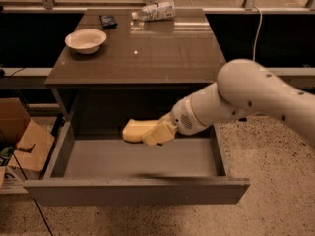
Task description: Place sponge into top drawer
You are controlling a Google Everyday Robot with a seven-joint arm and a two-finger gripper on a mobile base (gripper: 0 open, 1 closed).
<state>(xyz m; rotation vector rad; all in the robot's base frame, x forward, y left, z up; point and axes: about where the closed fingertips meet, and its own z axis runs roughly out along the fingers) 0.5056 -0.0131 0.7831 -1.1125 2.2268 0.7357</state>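
Note:
The yellow sponge (pixel 135 130) is held in my gripper (pixel 150 133), which is shut on it. The gripper's pale yellow fingers (pixel 158 133) clasp the sponge's right end. Sponge and gripper hang inside the open top drawer (pixel 138 189), a little above its grey floor, toward the back and middle. My white arm (pixel 246 100) reaches in from the right, over the drawer's right wall.
On the brown table (pixel 162 53) stand a white bowl (pixel 85 40) at the left, a small dark object (pixel 108 20) behind it, and a lying plastic bottle (pixel 155 11) at the back. Cardboard boxes (pixel 24 141) sit on the floor at the left.

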